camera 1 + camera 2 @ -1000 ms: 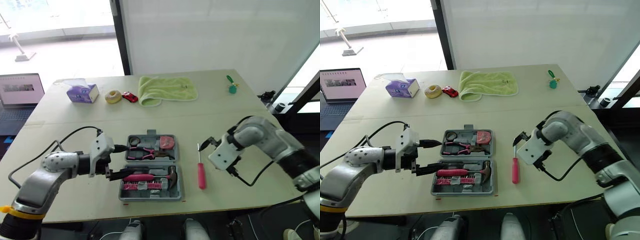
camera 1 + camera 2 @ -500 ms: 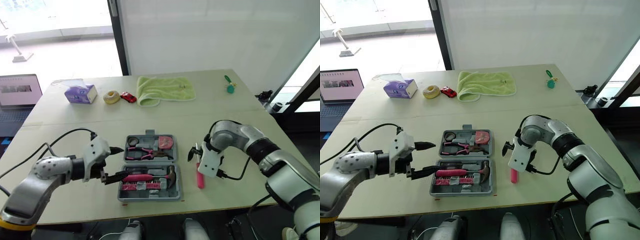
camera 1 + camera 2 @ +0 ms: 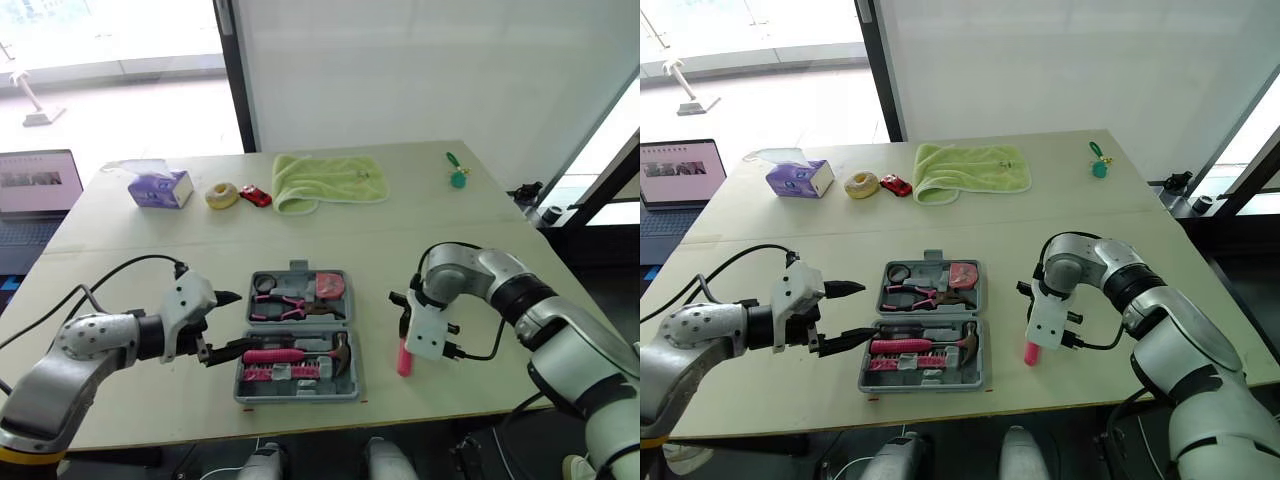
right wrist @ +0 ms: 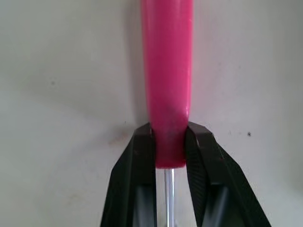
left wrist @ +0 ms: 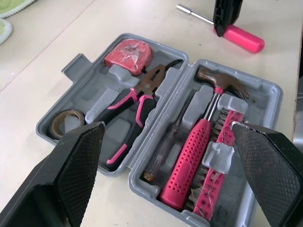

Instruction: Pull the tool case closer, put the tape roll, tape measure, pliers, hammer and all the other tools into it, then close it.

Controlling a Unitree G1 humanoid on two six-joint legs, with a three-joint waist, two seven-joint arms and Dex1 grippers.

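Observation:
The grey tool case (image 3: 298, 397) lies open at the table's near middle. In it are the hammer (image 5: 203, 142), pliers (image 5: 137, 94), red tape measure (image 5: 128, 52), brown tape roll (image 5: 66, 120) and a pink bit holder. Just right of the case, a pink-handled screwdriver (image 3: 404, 358) lies on the table. My right gripper (image 4: 168, 130) is shut on the handle's shaft end, its fingers (image 4: 142, 151) pressing both sides. My left gripper (image 3: 235, 322) hovers open at the case's left edge, holding nothing.
At the back of the table lie a green towel (image 3: 330, 180), a purple tissue box (image 3: 155, 187), a yellow tape roll (image 3: 222, 194), a small red toy car (image 3: 258, 196) and a green trinket (image 3: 457, 178). A laptop (image 3: 40, 180) stands off the left side.
My right gripper swung in from the right over the screwdriver and closed on its handle. The left gripper stayed open beside the case, drifting slightly left.

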